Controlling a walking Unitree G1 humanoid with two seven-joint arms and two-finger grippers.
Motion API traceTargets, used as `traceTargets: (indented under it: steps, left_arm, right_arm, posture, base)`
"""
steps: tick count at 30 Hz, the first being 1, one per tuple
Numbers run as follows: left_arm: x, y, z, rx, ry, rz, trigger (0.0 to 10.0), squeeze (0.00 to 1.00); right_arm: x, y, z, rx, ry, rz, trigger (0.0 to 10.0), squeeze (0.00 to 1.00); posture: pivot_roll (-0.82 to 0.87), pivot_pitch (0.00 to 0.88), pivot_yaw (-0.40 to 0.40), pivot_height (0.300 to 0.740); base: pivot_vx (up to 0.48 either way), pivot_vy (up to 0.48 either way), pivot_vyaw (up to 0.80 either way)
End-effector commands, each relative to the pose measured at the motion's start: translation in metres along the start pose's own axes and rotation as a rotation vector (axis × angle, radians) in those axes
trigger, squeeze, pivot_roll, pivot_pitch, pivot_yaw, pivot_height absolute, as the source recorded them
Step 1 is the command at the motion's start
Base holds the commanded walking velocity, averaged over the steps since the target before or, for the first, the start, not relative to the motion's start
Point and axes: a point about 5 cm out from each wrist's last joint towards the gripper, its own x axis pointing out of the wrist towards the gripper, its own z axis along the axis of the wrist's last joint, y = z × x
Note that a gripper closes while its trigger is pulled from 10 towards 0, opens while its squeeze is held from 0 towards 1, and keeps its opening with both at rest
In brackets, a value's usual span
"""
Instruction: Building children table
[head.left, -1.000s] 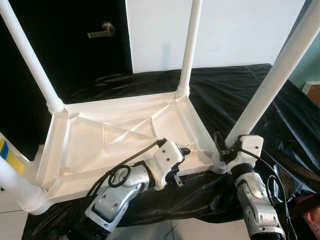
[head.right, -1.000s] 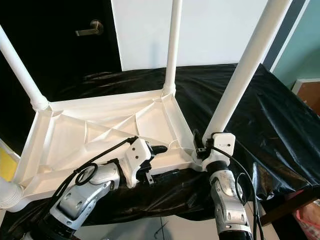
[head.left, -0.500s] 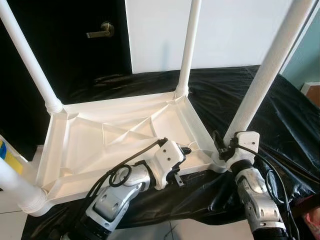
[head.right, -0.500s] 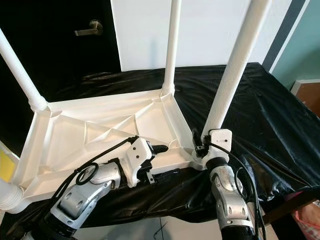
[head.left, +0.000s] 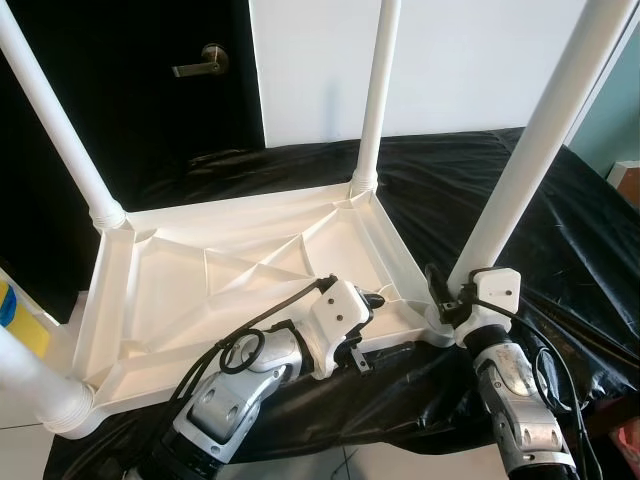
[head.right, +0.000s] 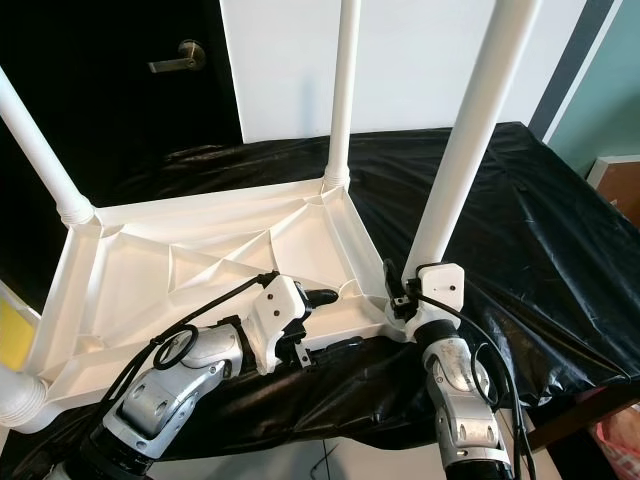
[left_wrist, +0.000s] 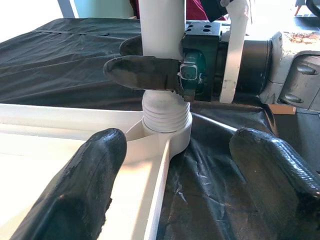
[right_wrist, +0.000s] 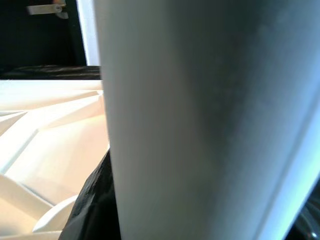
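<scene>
Right gripper (left_wrist: 165, 67) clenching around near-right table leg (head.left: 525, 170) just above its threaded socket | upturned tabletop (head.left: 190, 290) lying beside it on black sheet (head.left: 560, 230) | left gripper (head.left: 370, 300) spreading unclenched over tabletop's rim, facing that leg

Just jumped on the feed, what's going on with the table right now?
The white children's table top lies upside down on a black-covered surface, with legs standing in its corners. The right pincer is shut on the near right leg, just above its threaded socket. The left pincer is open beside that corner, gripping nothing.
</scene>
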Motion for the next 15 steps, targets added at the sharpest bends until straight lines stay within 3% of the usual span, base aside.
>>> traceTargets:
  steps: [1, 4, 9, 11, 15]
  left_arm:
    - [0.0, -0.001, 0.003, 0.018, -0.002, -0.026, 10.0, 0.0]
    - [0.001, -0.001, 0.003, 0.02, -0.002, -0.028, 10.0, 0.0]
    - [0.001, -0.001, 0.003, 0.02, -0.003, -0.028, 10.0, 0.0]
    - [0.001, -0.001, 0.003, 0.02, -0.003, -0.027, 10.0, 0.0]
    - [0.001, -0.001, 0.004, 0.02, -0.003, -0.025, 10.0, 0.0]
  right_arm:
    - [-0.007, 0.0, -0.021, 0.028, 0.115, -0.035, 10.0, 0.0]
    - [-0.005, 0.0, -0.018, 0.045, 0.101, -0.196, 10.0, 0.0]
    - [-0.004, 0.002, -0.016, 0.043, 0.097, -0.276, 10.0, 0.0]
    - [-0.003, 0.008, -0.015, 0.03, 0.099, -0.36, 10.0, 0.0]
    - [-0.002, 0.018, -0.015, 0.018, 0.104, -0.407, 10.0, 0.0]
  posture:
    - [-0.03, 0.0, 0.001, 0.74]
    - [-0.03, 0.0, 0.001, 0.74]
    - [-0.03, 0.0, 0.0, 0.74]
    - [-0.03, 0.002, -0.003, 0.74]
    - [-0.02, 0.003, -0.005, 0.74]
  base:
    - [0.0, 0.0, 0.0]
    - [0.0, 0.0, 0.0]
    - [0.0, 0.0, 0.0]
    - [0.0, 0.0, 0.0]
    - [0.0, 0.0, 0.0]
